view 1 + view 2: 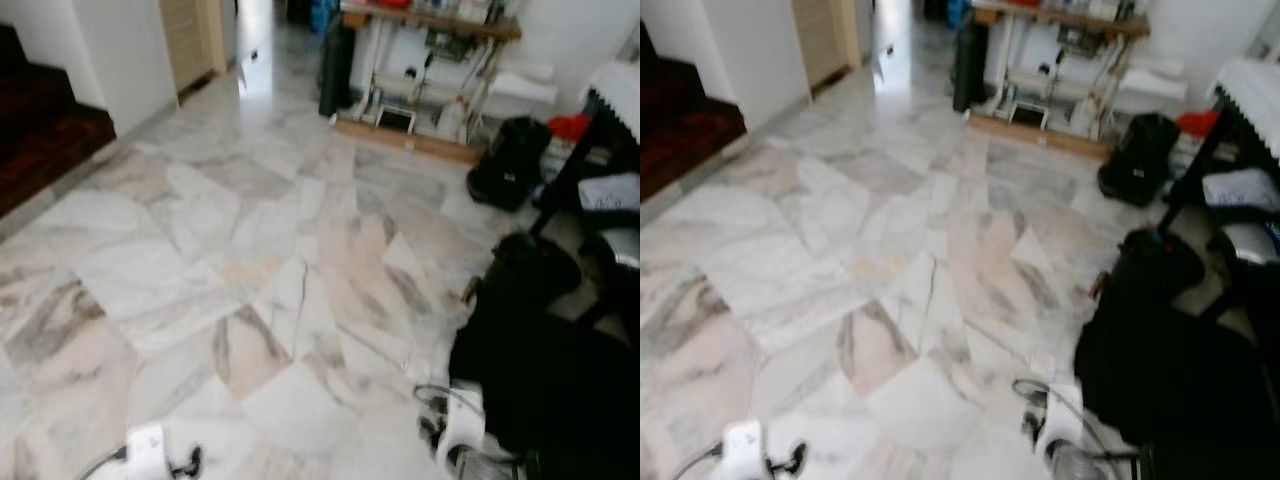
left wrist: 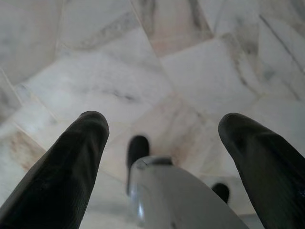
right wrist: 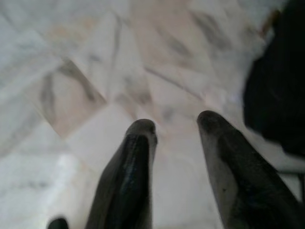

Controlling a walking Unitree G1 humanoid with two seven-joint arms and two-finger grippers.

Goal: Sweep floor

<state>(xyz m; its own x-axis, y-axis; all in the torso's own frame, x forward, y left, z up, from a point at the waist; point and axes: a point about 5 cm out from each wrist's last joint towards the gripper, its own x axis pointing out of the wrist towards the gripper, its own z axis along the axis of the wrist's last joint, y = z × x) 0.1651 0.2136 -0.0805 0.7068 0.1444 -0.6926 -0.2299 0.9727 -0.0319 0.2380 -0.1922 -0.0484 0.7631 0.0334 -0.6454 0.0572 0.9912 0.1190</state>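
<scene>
A pale marble floor (image 1: 250, 230) with grey and pink veins stretches ahead of me. My left arm (image 1: 148, 448) and right arm (image 1: 462, 428) hang low at the near edge of the eye views. In the left wrist view my left gripper (image 2: 162, 129) is open, its fingers (image 2: 71, 167) wide apart above the tiles, with a rounded silver part of my own body (image 2: 167, 191) below them. My right gripper (image 3: 175, 123) is open too and holds nothing, hanging over the tiles beside a dark mass (image 3: 276, 90).
A heap of black bags (image 1: 540, 380) lies on the floor at my right. Farther back stand a black backpack (image 1: 510, 160), a wooden shelf rack (image 1: 420, 70) with clutter, and a dark table with a white cloth (image 1: 620, 95). Dark stairs (image 1: 40, 130) rise at the left.
</scene>
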